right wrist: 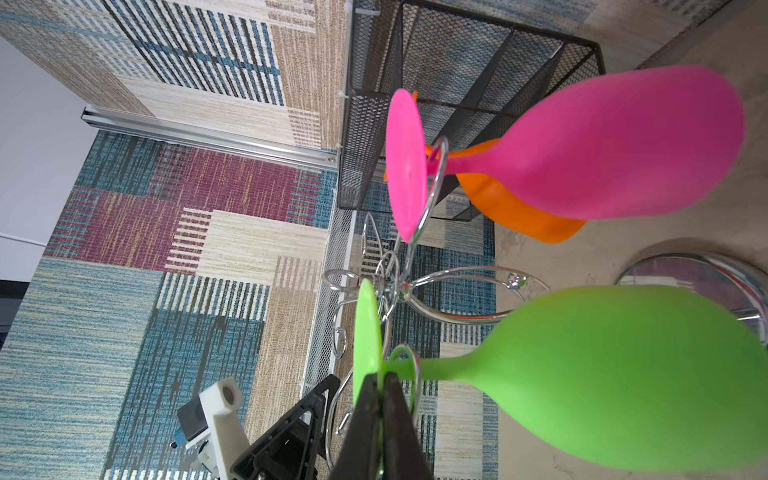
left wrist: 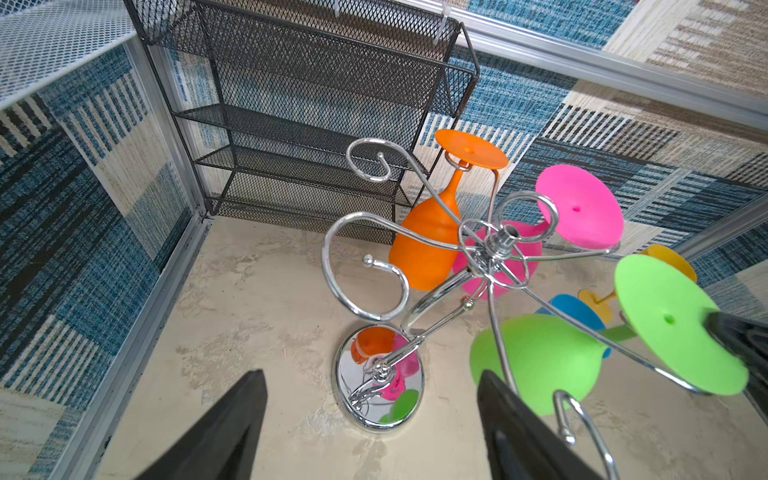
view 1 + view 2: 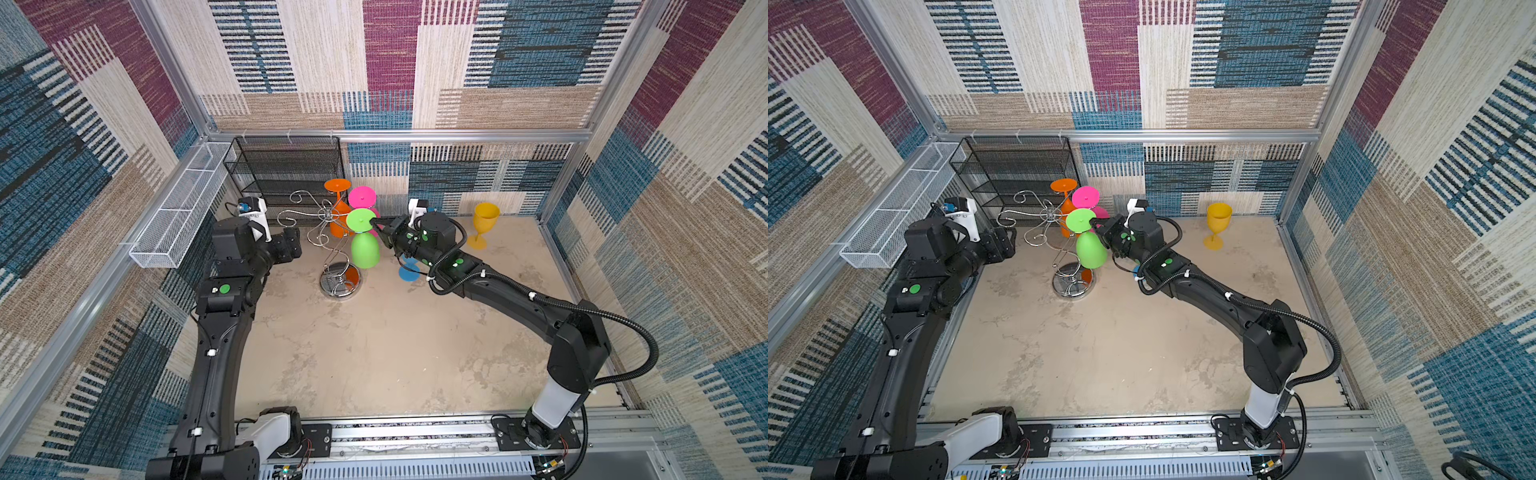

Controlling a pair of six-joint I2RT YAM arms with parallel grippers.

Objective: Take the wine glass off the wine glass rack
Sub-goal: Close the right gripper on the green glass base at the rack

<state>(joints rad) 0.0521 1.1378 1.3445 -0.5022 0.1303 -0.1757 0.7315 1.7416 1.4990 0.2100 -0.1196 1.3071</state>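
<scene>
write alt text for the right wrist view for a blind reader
The right end effector is shut on the edge of the foot of the green glass, which hangs by that foot from the chrome rack. A pink glass and an orange glass hang on other arms beyond it, with a black mesh shelf behind.

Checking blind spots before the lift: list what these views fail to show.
Blue glass: both top views, mostly behind the right arm; upright or tipped, unclear.
Yellow glass: left wrist view, mostly behind the green glass.
Rack base: right wrist view, blurred, partly behind the green glass.
</scene>
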